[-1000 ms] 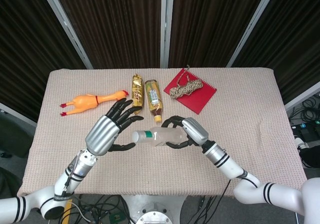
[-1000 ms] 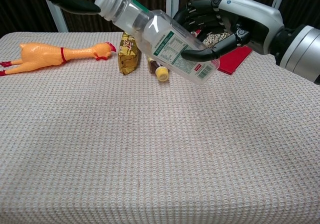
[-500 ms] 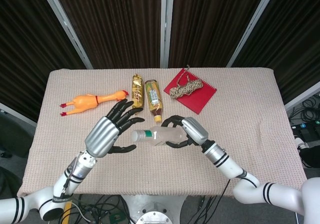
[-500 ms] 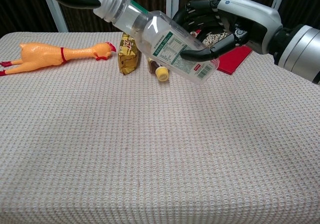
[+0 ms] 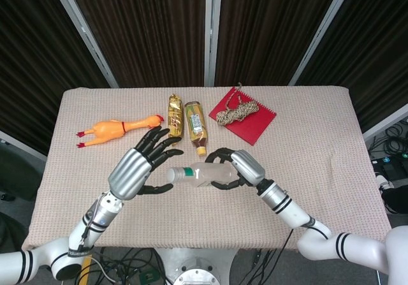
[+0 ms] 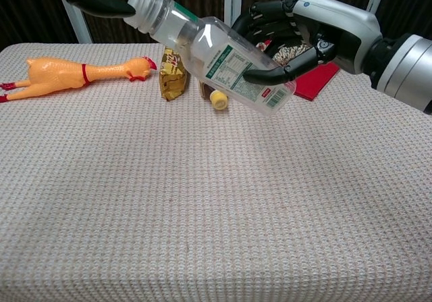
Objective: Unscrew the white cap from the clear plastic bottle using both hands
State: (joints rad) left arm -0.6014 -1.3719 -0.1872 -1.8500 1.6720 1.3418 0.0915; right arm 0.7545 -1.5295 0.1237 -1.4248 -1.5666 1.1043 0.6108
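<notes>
The clear plastic bottle [image 5: 203, 173] [image 6: 219, 57] hangs above the table, tilted, with its white cap [image 5: 172, 175] [image 6: 142, 0] pointing to the left. My right hand [image 5: 238, 168] [image 6: 316, 28] grips the bottle around its base end, fingers wrapped over the label. My left hand [image 5: 136, 169] is beside the cap with its fingers spread apart and holds nothing. Its thumb reaches toward the cap from below, and one dark fingertip [image 6: 101, 3] shows right beside the cap in the chest view.
A rubber chicken [image 5: 115, 130] [image 6: 74, 72] lies at the back left. A gold packet [image 5: 174, 114] [image 6: 173, 76] and a brown bottle with a yellow cap [image 5: 196, 127] [image 6: 217, 98] lie behind the hands. A red notebook [image 5: 250, 124] carries a coil of rope [image 5: 236, 112].
The bottle has shifted slightly, its cap end a little further left. My left hand stays spread beside the cap, hardly moved.
</notes>
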